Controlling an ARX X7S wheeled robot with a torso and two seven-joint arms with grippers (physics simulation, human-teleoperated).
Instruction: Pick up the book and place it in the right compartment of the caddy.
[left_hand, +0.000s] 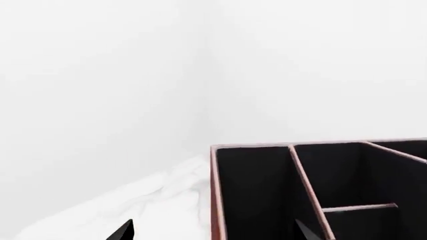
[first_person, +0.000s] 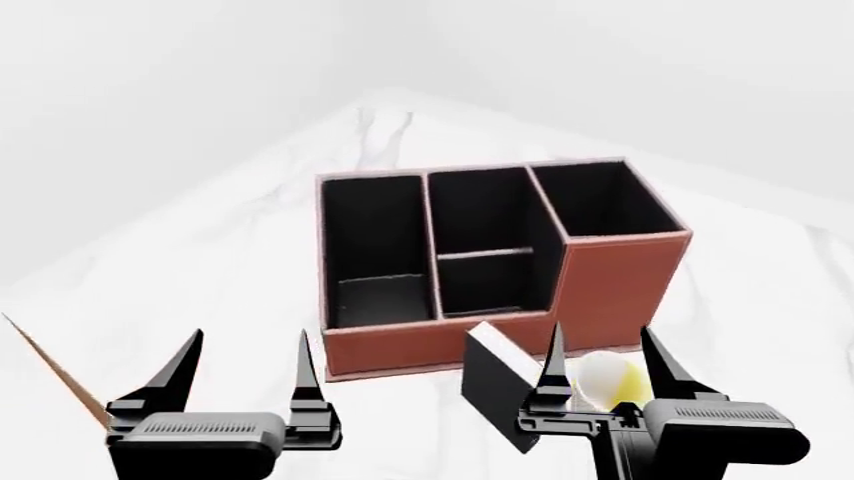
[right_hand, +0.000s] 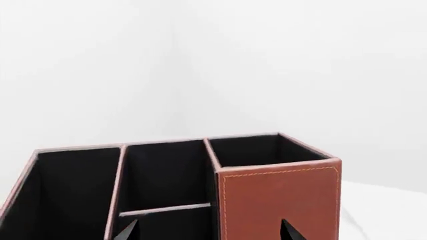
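Up first, the left wrist view: the reddish-brown leather-look caddy (left_hand: 267, 190) with its black lining fills the lower part of the picture, its long end section and divided middle seen from just above the rim. Only two black fingertips (left_hand: 123, 231) of the left gripper (left_hand: 213, 232) poke into the picture, set far apart, one over the white marble tabletop (left_hand: 160, 200) and one over the caddy's interior.

From the head view, the caddy (first_person: 400, 345) stands on the white marble tabletop (first_person: 240, 250), with its tall square right compartment (first_person: 601, 198) at the far right end. The small thick black book (first_person: 497, 385) with white page edges stands tilted just in front of the caddy's front wall, on the tabletop. Beside the book, away from the caddy, sits a white-and-yellow mug (first_person: 603, 380). The left gripper (first_person: 247, 365) hovers in front of the caddy's left corner, fingers pointing up and forward, spread wide and holding nothing. The right gripper (first_person: 603, 360) hovers before the caddy's taller end, its jaws also wide apart, straddling the mug, with the book just beside its left finger.

Finally, the right wrist view faces the right compartment (right_hand: 267, 147) and its stitched front wall; the caddy (right_hand: 280, 205) is close, and two black fingertips (right_hand: 290, 230) of the right gripper (right_hand: 208, 231) stand well apart.
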